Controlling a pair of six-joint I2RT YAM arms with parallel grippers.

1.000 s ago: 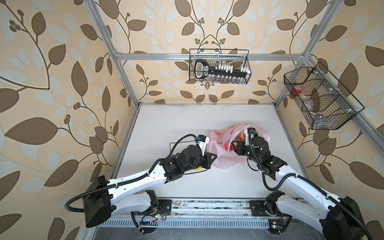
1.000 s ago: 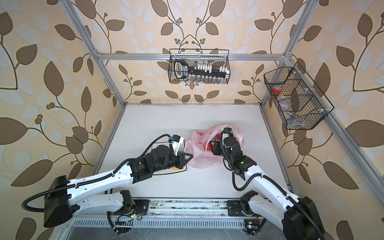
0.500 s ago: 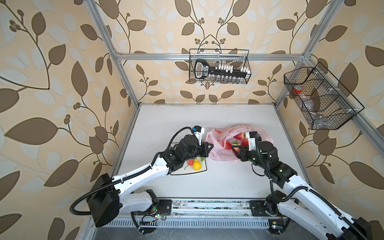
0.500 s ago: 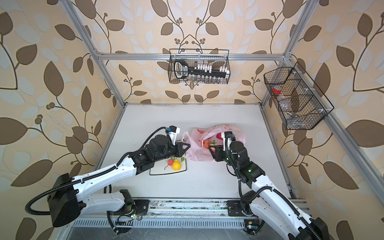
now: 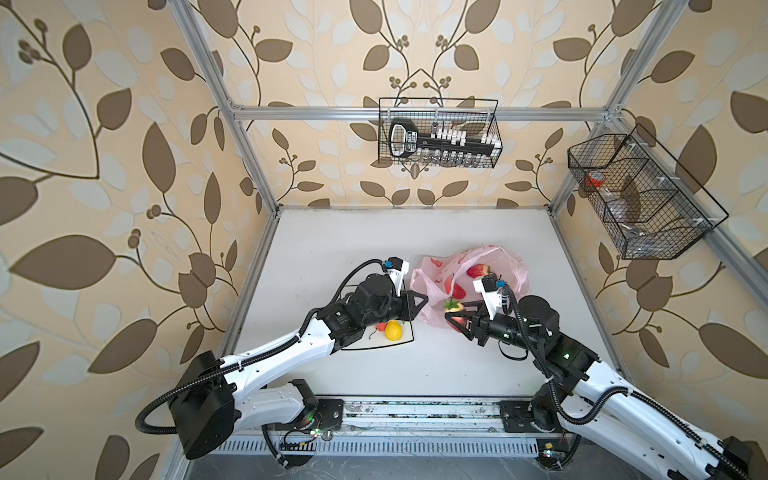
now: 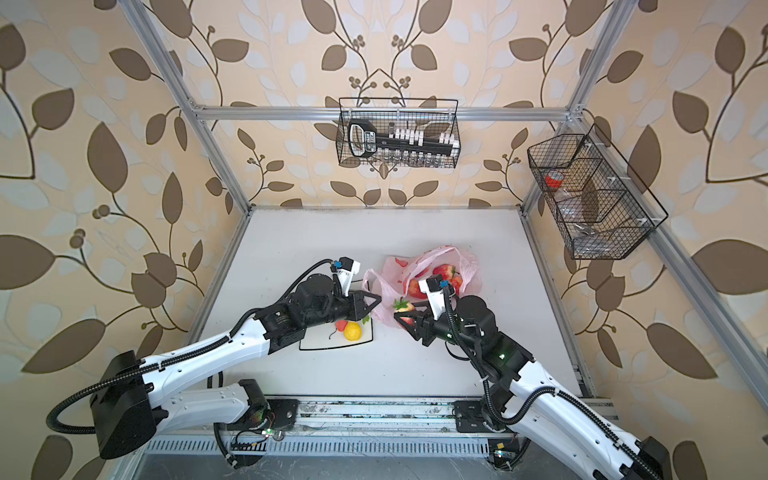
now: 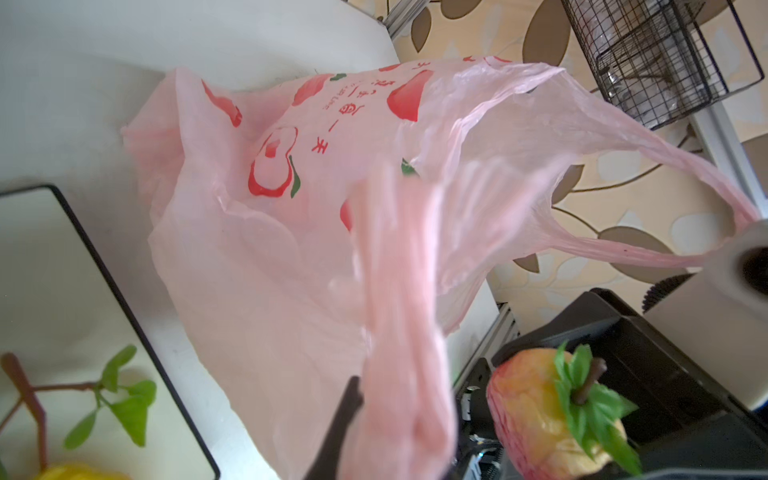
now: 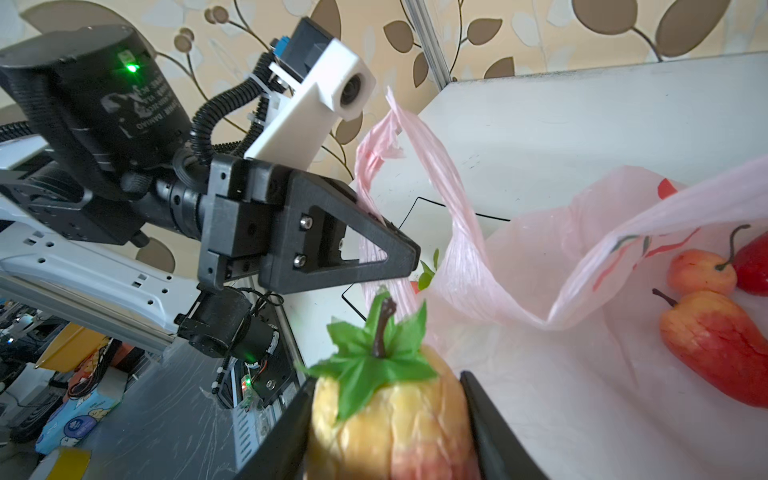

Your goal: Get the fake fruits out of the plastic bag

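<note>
Withdrawn since a second ago: right pincer (image 5: 453, 318), pinching glossy orange-red plastic peach (image 8: 386, 424), now just outside thin pink printed plastic bag (image 5: 512, 266). Beside bag: square white black-rimmed plate (image 6: 320, 343) bearing yellow plastic pear (image 5: 393, 331). Left pincer (image 5: 422, 300) at bag handle (image 8: 428, 162); grip cannot be told. Inside bag: red fruits (image 8: 715, 353) remain, task unfinished.

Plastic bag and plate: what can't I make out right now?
- Plastic bag: how many fruits it holds; folds and the right wrist camera hide some in both top views.
- Left hand: its grip on the bag handle, motion-blurred in the left wrist view.
- Plate: left arm covers most in both top views.
</note>
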